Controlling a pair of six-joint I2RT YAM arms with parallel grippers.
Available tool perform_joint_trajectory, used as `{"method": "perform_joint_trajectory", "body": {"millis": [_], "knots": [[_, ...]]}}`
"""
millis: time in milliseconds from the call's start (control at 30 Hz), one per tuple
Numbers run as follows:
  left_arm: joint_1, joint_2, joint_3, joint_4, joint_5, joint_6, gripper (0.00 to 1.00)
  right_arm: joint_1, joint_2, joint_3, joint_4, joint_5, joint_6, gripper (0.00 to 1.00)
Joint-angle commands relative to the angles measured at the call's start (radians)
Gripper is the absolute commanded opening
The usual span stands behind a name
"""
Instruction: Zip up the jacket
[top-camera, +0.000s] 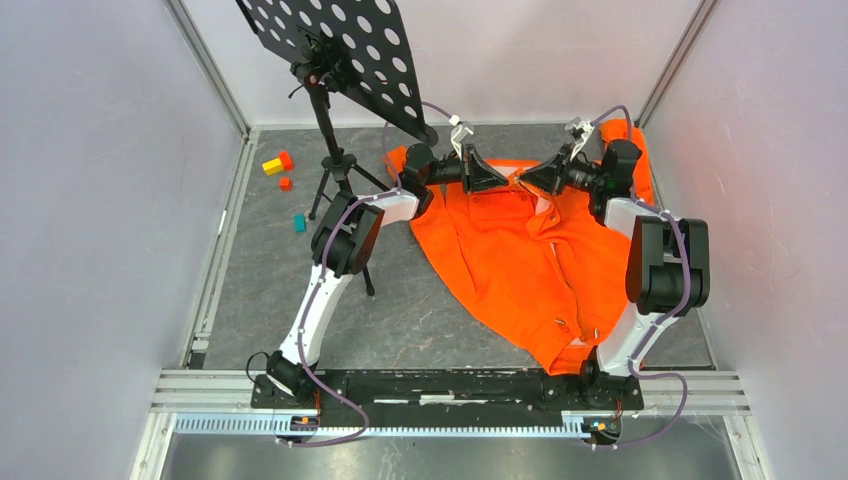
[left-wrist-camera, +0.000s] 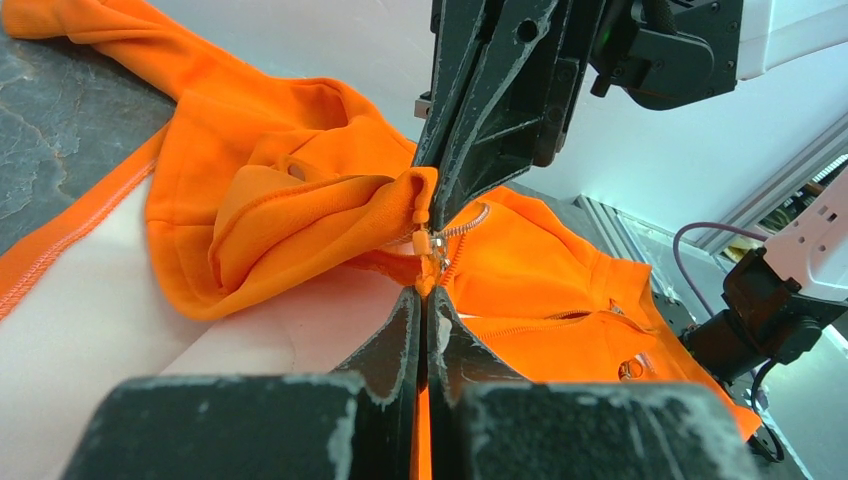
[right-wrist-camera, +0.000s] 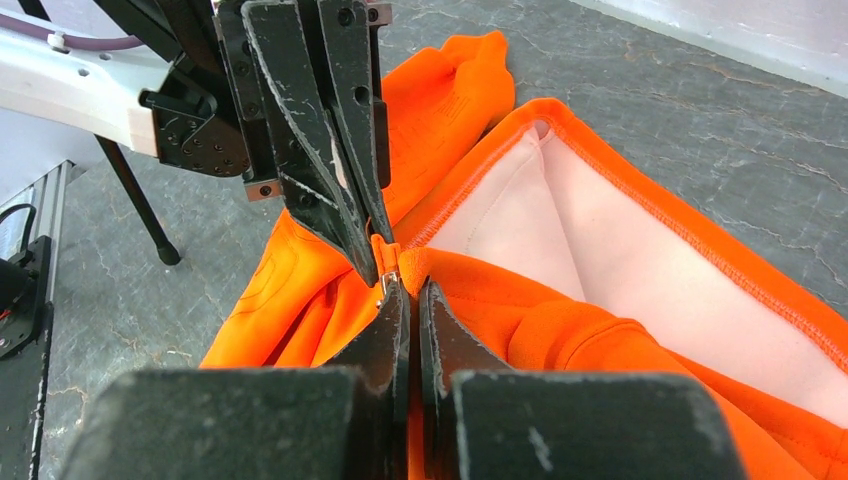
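Observation:
The orange jacket lies spread on the table, its collar end lifted at the back. My left gripper and right gripper meet tip to tip at the top of the front opening. In the left wrist view, my left gripper is shut on orange fabric just below the metal zipper slider; light zipper teeth run off to the right. In the right wrist view, my right gripper is shut on the jacket's edge beside the slider.
A black perforated music stand on a tripod stands just left of the left arm. Small coloured blocks lie at the far left. Walls enclose the back and both sides.

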Motion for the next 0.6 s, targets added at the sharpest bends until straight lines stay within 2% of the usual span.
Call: {"method": "perform_joint_trajectory", "body": {"millis": [0,567], "knots": [[0.009,-0.038,0.035,0.066,0.019,-0.036,0.02,-0.007,0.001,0.013,0.002,-0.025,-0.022,0.00],[0.010,-0.033,0.039,0.067,0.024,-0.035,0.02,-0.015,-0.007,-0.020,0.108,-0.044,0.059,0.00]]}}
